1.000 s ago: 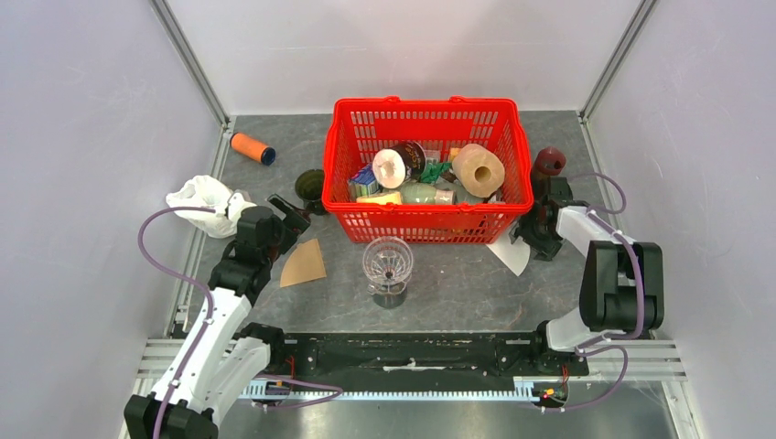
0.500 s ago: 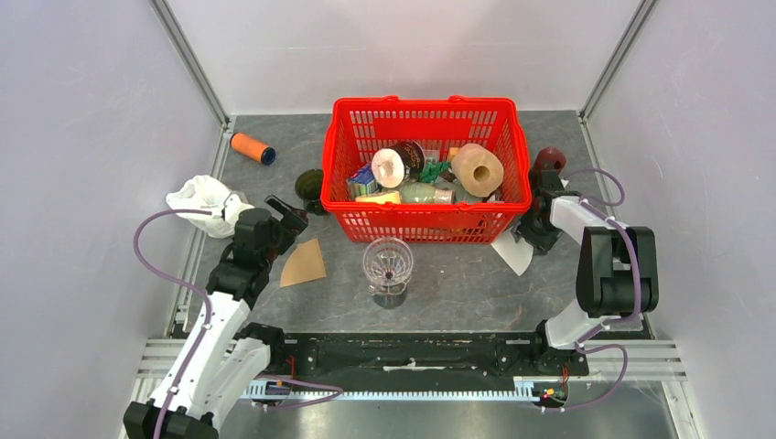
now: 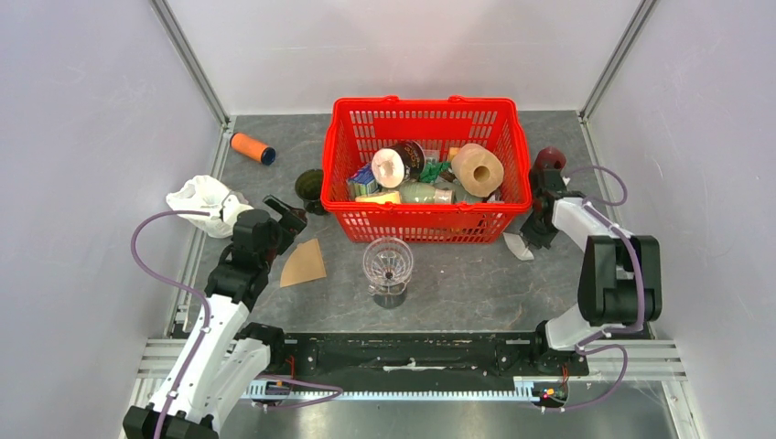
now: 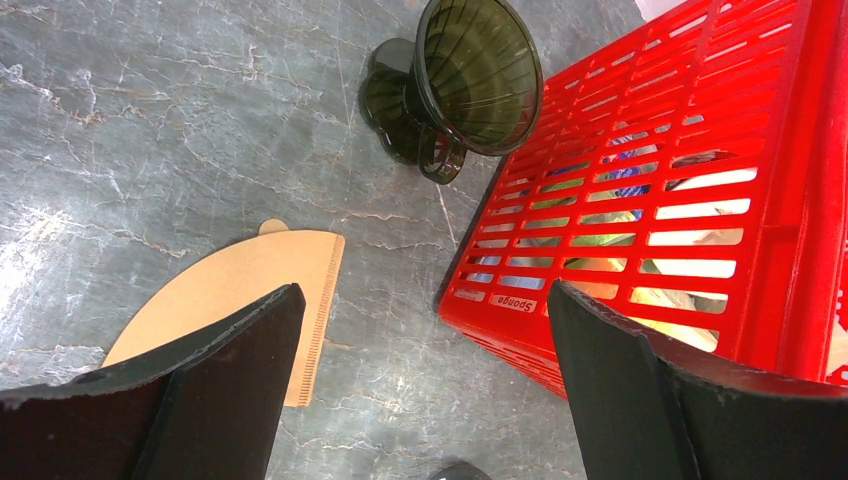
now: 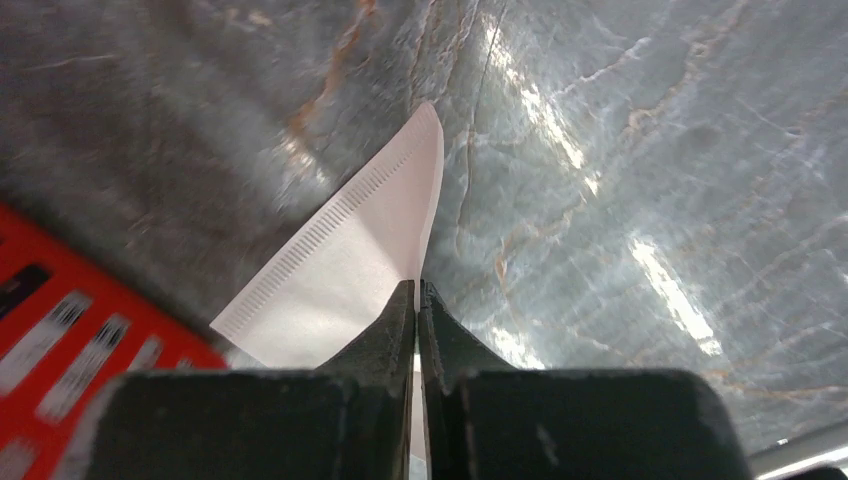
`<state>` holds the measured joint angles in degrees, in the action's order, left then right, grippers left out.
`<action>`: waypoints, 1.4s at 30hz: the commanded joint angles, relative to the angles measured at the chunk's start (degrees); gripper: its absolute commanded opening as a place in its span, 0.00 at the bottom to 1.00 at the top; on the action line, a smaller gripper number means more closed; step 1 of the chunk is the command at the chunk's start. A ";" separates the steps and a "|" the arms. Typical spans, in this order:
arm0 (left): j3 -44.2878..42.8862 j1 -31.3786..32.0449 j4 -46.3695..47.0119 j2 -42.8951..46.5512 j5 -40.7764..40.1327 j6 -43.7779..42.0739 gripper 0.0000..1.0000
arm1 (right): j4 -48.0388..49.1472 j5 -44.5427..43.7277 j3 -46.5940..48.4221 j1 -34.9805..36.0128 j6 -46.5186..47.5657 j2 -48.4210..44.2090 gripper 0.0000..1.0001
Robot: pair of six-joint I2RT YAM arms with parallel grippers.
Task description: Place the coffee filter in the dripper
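Observation:
A white coffee filter (image 3: pixel 517 245) (image 5: pixel 350 265) stands on edge off the table by the red basket's front right corner. My right gripper (image 3: pixel 530 239) (image 5: pixel 417 290) is shut on its edge. A clear glass dripper (image 3: pixel 388 261) stands upright in the middle of the table, in front of the basket. A brown coffee filter (image 3: pixel 303 263) (image 4: pixel 250 290) lies flat to its left. Above that one hangs my left gripper (image 3: pixel 285 212) (image 4: pixel 422 290), open and holding nothing. A dark green dripper (image 3: pixel 311 187) (image 4: pixel 478 70) stands upright beside the basket's left wall.
The red basket (image 3: pixel 428 229) (image 4: pixel 800 200) holds several items at the back centre. A dark red dripper-like cup (image 3: pixel 549 160) stands behind my right gripper. An orange roll (image 3: pixel 253 147) and a white crumpled cloth (image 3: pixel 203 197) lie at the left.
My right gripper has shut on the white filter, and the filter has risen from flat on the table to standing on edge. The left arm has hardly moved.

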<state>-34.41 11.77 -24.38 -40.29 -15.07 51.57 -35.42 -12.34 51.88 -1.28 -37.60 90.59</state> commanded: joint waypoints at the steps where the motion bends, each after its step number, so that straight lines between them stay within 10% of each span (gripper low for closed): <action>1: -0.65 0.18 0.08 0.89 -1.64 0.20 0.98 | -3.83 -2.30 1.06 0.98 2.66 -11.35 0.04; 16: -7.83 0.18 6.32 5.35 -1.02 -3.85 0.98 | -13.45 2.00 12.84 0.96 9.67 -39.85 0.06; 28: -20.07 2.04 25.19 -13.13 38.37 -4.64 0.98 | -4.35 17.01 20.42 3.12 12.69 -40.35 0.05; 37: -27.49 14.37 25.06 -22.02 42.13 -13.27 0.98 | -9.25 4.56 23.81 3.12 15.78 -42.95 0.02; 42: -31.73 19.28 24.73 -26.74 46.08 -16.06 0.99 | -7.12 22.60 22.86 3.17 16.10 -41.96 0.04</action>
<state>-61.63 28.36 -2.17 -64.51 25.21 40.71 -44.66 -2.37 73.65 1.69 -23.18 47.70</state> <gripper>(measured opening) 0.983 0.031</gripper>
